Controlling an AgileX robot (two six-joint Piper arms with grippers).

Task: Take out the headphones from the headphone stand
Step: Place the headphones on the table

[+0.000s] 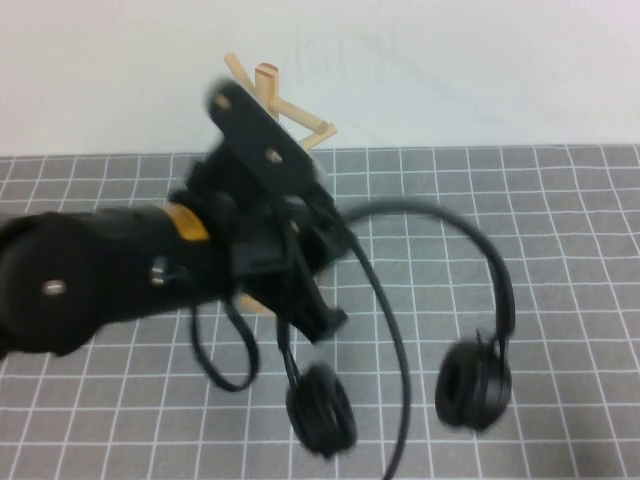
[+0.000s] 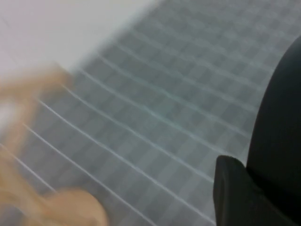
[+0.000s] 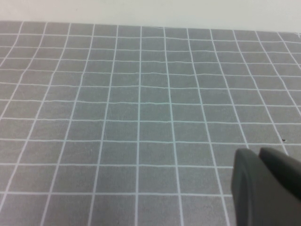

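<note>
The black headphones (image 1: pixel 478 250) hang from my left gripper (image 1: pixel 318 312), to the right of and in front of the stand, clear of its pegs. One ear cup (image 1: pixel 320 408) dangles under the gripper and the other (image 1: pixel 472 385) hangs further right, both low over the mat. The wooden headphone stand (image 1: pixel 266 78) stands behind my left arm, with only its top pegs and a bit of its base showing. It is a tan blur in the left wrist view (image 2: pixel 28 141). My right gripper (image 3: pixel 257 151) is shut and empty over the grid mat, out of the high view.
A grey mat with a white grid (image 1: pixel 560 200) covers the table, with a white wall behind. A black cable (image 1: pixel 392 340) loops down from my left arm beside the headphones.
</note>
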